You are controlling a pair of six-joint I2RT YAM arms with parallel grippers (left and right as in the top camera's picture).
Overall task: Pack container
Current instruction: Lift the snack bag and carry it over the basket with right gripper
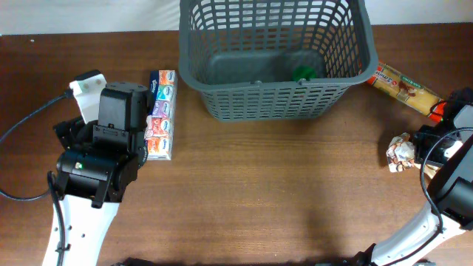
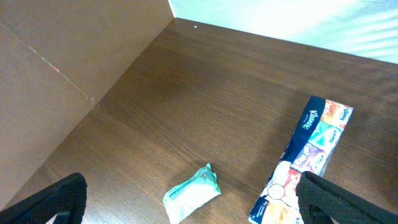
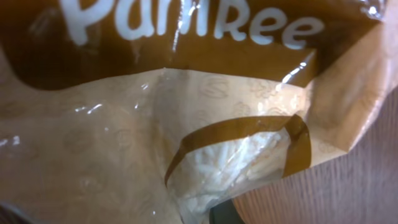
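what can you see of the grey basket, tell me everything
The basket is dark grey plastic, rectangular, with lattice-slotted walls, a thick rim and a solid base. It stands upright on the wooden table, at the far middle. A small green item lies on its base toward the right. A long snack packet lies close by its right corner; contact cannot be told.

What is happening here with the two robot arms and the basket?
Two arms are packing groceries into the large dark grey plastic basket, which holds one small green item so far. The right gripper is at a crinkled brown and cream plastic snack bag; whether it grips is unclear. The left gripper hangs open above a small pale green packet, beside a long colourful tissue pack.
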